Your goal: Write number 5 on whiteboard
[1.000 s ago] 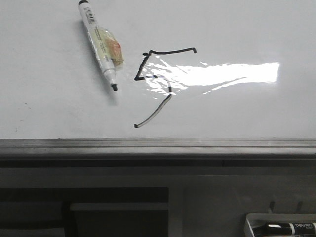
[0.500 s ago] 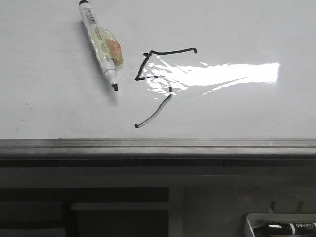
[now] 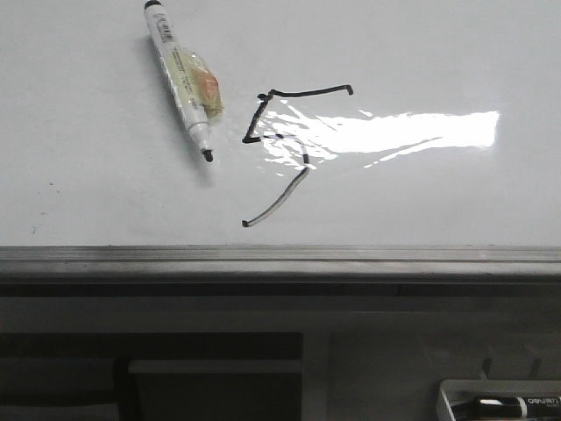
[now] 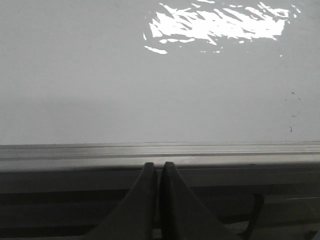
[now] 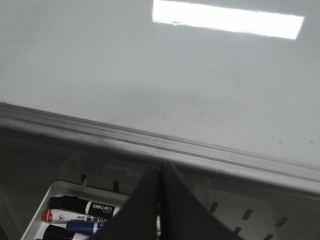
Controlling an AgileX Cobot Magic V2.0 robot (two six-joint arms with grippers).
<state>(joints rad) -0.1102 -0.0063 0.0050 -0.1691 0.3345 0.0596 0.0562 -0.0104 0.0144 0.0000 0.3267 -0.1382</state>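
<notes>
A rough angular number 5 [image 3: 279,149] in thin black strokes stands on the glossy whiteboard [image 3: 421,202], with a top bar, a short vertical and a slanted broken tail. Left of it lies an uncapped white marker [image 3: 182,81] with tape round its barrel, tip pointing toward the near edge. No gripper shows in the front view. My left gripper [image 4: 156,165] is shut and empty, back over the board's grey edge strip [image 4: 75,152]. My right gripper [image 5: 161,166] is also shut with nothing in it, above a pen tray.
A white tray [image 5: 70,192] with black, red and blue markers [image 5: 87,207] sits below the board's near edge at the right, also the tray [image 3: 456,393] in the front view. Bright glare [image 3: 412,130] crosses the board beside the 5.
The whole front view has shifted slightly right and down; the marker and the 5 keep their places relative to each other.
</notes>
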